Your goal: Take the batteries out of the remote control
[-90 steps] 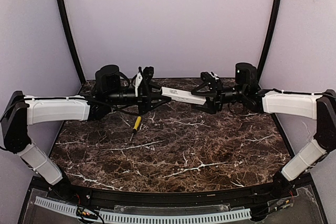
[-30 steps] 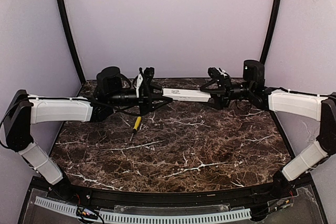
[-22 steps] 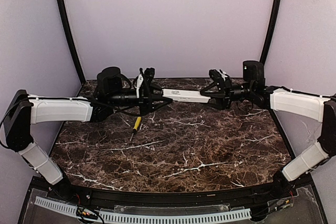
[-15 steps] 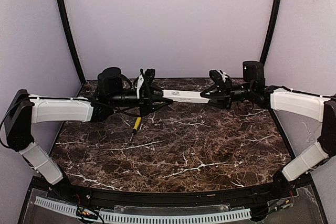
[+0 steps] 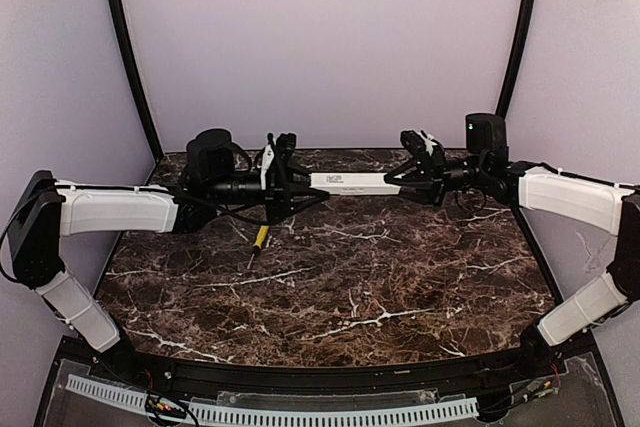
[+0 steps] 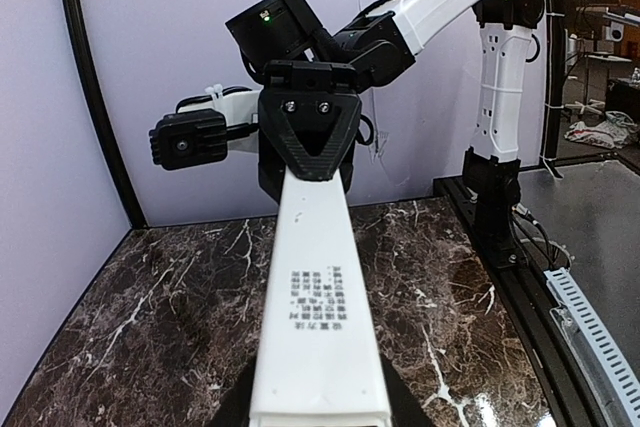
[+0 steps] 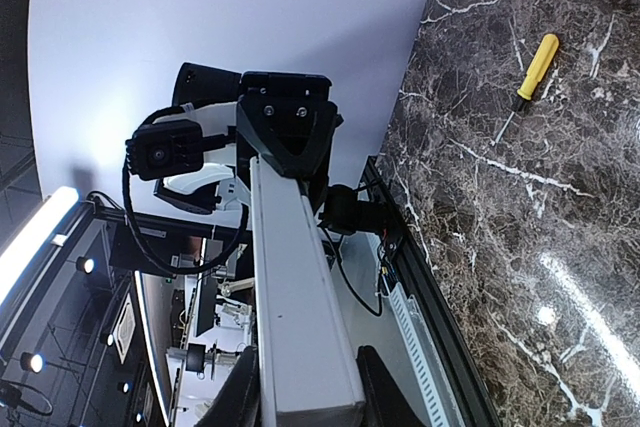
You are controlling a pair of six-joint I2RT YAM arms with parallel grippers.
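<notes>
Just changed: our right gripper had its fingers spread wide a second ago. It has now drawn them in on the right end of the remote control.
Right tool: in its wrist view the fingers press both sides of the white bar, so we call it a grasp on the remote.
Left tool: our left gripper is clenched on the remote's left end, as it was before.
Where the remote is: in the air and roughly level, bridging the two grippers above the far part of the table.
Batteries: none are in view, and no red bay shows from any camera. We judge both are still inside.
Meaning for the task: we now have a two-handed hold. Nothing is unloaded yet, and the bay still has to be exposed.
Writing: the white face carries a small block of dark print, too fine for us to read. We see no brand.
Nearby: a yellow-handled screwdriver lies on the table below the left gripper.
</notes>
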